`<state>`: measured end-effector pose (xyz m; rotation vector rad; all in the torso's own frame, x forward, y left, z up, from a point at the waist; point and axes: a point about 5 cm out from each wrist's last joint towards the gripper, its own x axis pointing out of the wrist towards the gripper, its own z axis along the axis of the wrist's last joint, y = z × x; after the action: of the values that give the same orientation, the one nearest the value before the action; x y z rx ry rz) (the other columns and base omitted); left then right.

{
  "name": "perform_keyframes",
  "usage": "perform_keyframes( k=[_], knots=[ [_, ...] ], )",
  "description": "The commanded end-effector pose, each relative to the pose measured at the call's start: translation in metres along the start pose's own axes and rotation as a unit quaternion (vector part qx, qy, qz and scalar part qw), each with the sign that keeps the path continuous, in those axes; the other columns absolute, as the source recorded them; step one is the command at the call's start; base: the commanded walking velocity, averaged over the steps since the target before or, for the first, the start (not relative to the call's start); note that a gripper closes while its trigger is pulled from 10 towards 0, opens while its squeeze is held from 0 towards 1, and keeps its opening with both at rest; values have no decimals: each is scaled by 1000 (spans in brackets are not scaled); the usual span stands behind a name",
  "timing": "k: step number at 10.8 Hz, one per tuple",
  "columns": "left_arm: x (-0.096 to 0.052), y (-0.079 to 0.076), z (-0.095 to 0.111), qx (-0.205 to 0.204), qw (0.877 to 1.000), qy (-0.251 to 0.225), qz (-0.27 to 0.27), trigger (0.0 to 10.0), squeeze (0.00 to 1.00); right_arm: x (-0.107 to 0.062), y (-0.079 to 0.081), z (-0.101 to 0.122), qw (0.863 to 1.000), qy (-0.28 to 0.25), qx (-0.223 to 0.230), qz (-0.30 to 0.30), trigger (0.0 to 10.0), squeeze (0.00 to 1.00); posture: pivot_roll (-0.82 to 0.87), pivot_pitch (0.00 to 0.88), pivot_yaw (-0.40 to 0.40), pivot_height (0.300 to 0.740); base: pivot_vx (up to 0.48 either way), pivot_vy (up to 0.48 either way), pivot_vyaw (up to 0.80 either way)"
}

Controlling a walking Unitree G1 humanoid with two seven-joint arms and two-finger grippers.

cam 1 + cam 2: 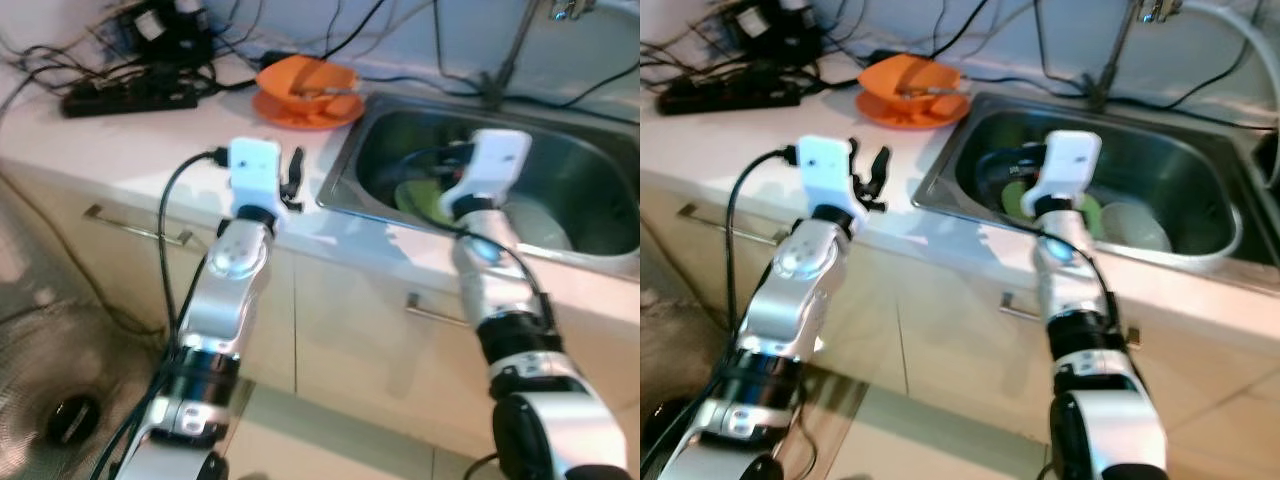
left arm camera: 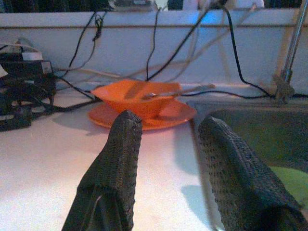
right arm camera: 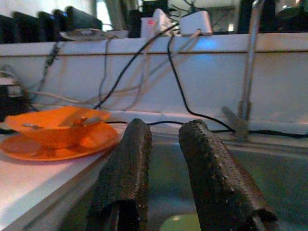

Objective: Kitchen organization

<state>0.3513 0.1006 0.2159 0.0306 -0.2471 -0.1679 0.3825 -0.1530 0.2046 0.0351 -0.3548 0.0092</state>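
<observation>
Orange plastic bowl (image 1: pixel 305 82) with utensil sits on orange plate (image 1: pixel 300 112), white desk (image 1: pixel 130 140) beside steel sink (image 1: pixel 590 215).
Left gripper (image 2: pixel 168 159) over desk, fingers wide, empty, aimed at bowl.
Right gripper (image 3: pixel 166 168) above sink, fingers narrow, empty; green dish (image 1: pixel 1015 197) below.

1. we can read no text, label, brand, number or sign in any view.
2. the dark boxes on the worktop (image 1: pixel 120 150) are too blurred for us to read any markings.
</observation>
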Motion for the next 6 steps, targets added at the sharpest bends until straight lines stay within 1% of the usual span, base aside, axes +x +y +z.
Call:
perform_keyframes(
  k=[1, 3, 4, 5, 6],
  knots=[
    [1, 5, 0, 3, 1000, 0, 7, 10000, 0, -1, 7, 2, 1000, -3, 4, 5, 10000, 0, 123, 56, -26, 740, 0, 382, 0],
    [2, 5, 0, 5, 1000, 0, 3, 10000, 0, -2, 8, 3, 1000, -1, 10, 7, 10000, 0, 122, 51, -23, 740, 0, 392, 0],
    [2, 5, 0, 4, 1000, -1, 3, 10000, 0, -1, 9, 2, 1000, 11, 11, 8, 10000, 0, 123, 49, -24, 740, 0, 412, 0],
    [3, 3, 0, 5, 1000, 0, 0, 10000, 0, 0, 10, 2, 1000, 11, 18, 9, 10000, 0, 125, 48, -24, 740, 0, 296, -775],
    [3, 2, 0, 9, 1000, -1, -7, 10000, 0, 0, 9, 3, 1000, 8, 21, 5, 10000, 0, 124, 51, -23, 740, 0, 0, -494]
  ],
)
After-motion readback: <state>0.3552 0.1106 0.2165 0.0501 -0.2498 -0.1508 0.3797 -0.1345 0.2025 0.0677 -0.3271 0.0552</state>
